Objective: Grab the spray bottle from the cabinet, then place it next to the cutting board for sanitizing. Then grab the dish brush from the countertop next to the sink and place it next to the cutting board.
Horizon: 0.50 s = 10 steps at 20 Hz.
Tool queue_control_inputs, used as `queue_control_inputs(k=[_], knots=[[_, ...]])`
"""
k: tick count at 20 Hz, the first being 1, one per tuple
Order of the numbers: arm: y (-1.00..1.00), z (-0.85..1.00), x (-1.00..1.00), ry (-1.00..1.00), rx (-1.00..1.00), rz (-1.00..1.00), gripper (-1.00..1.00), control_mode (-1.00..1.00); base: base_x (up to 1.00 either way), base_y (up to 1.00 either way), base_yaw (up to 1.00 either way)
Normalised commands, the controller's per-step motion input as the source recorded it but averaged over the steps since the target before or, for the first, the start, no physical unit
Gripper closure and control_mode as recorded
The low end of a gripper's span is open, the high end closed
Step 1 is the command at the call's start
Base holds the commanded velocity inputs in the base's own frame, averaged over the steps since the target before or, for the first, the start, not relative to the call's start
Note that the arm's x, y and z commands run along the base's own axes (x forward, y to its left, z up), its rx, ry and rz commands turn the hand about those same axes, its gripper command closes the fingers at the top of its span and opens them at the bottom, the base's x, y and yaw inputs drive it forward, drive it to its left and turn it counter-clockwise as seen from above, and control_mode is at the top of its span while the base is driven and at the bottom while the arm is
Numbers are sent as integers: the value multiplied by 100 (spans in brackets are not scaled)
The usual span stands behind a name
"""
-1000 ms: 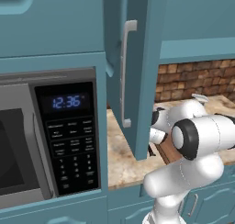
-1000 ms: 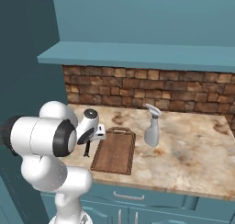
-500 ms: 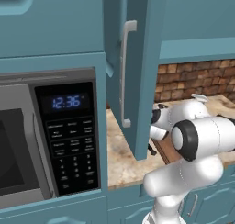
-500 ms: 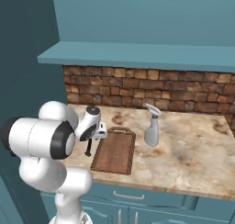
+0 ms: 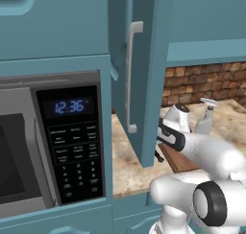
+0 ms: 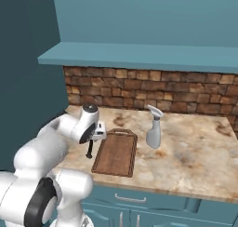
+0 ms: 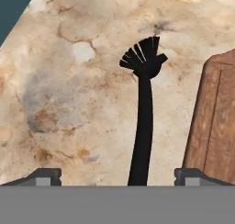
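One dish brush (image 7: pixel 143 122), one cutting board (image 6: pixel 115 153), one spray bottle (image 6: pixel 154 127), all on the marbled tabletop (image 6: pixel 195 156). Jaws of the gripper (image 7: pixel 117 176) stand wide apart, one tip on each side of the brush handle, neither touching it. Brush sits just beside the board's left long edge, towards the tabletop's left end. Bottle upright, near the board's right far corner, below the brick wall (image 6: pixel 186 90). One cabinet (image 5: pixel 144 70) door open. One microwave (image 5: pixel 50 142).
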Motion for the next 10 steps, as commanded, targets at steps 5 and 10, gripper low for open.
queue_control_inputs(k=[5, 10], knots=[[-23, 97, -62, 3, 0, -3, -100, -100, 0, 0, 0], [-32, 85, -73, -1, 0, -1, -100, -100, 0, 0, 0]])
